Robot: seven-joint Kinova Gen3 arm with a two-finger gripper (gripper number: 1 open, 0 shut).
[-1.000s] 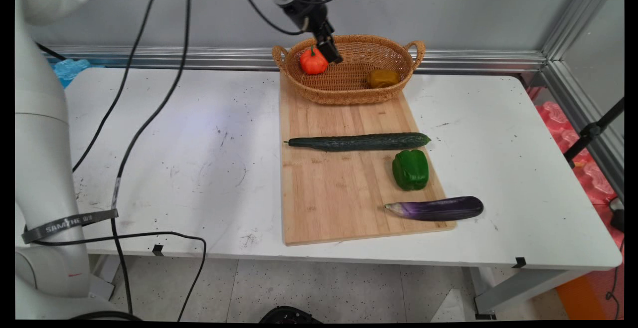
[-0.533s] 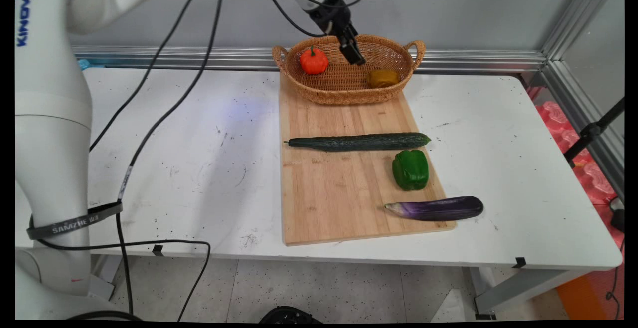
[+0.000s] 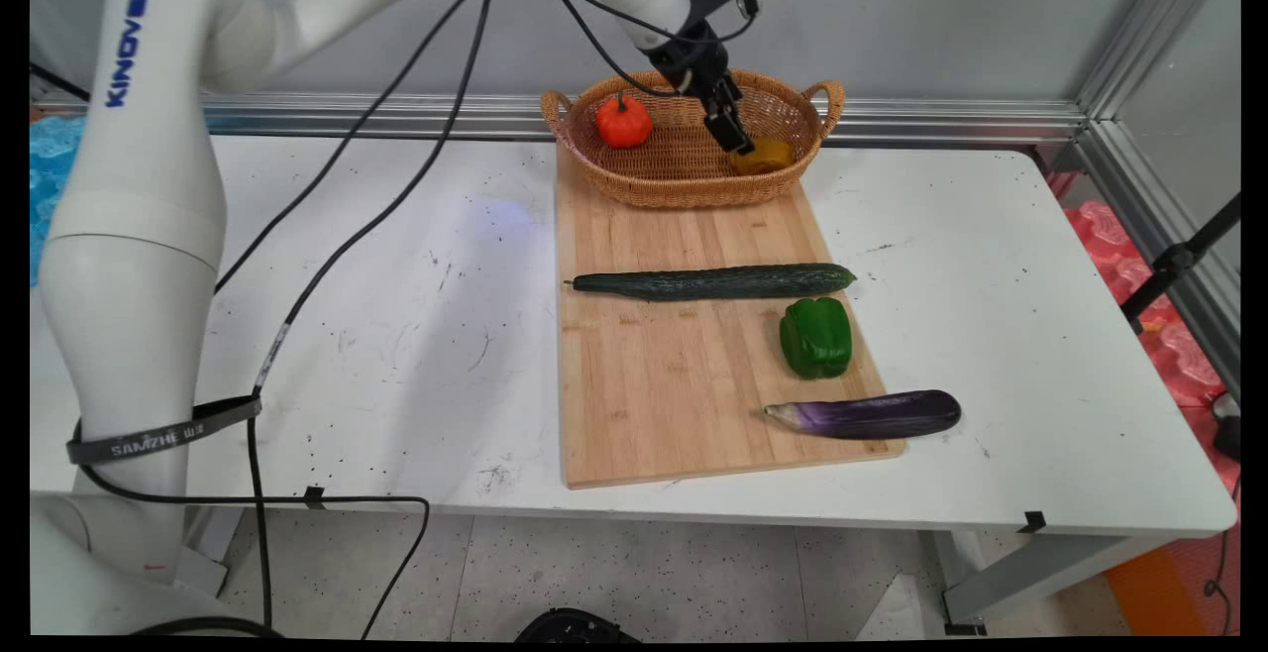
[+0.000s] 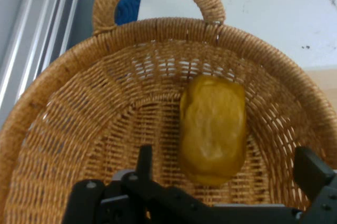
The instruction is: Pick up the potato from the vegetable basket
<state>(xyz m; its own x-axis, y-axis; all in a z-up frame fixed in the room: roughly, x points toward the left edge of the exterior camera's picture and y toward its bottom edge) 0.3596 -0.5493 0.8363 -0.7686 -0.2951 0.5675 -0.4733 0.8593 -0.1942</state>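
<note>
The gripper [image 4: 229, 174] is open and empty, its fingers wide apart. It hangs inside the basket [image 4: 68, 98], just above the yellow potato [image 4: 213, 126], which lies between them on the basket's floor.

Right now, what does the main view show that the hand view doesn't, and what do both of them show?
Only the main view shows the orange pumpkin in the basket, plus the cucumber, green pepper and eggplant on the wooden board. Only the hand view shows the open pincer's spread fingers and the basket's weave up close. Both show the wicker basket and the yellow-brown piece inside it.
</note>
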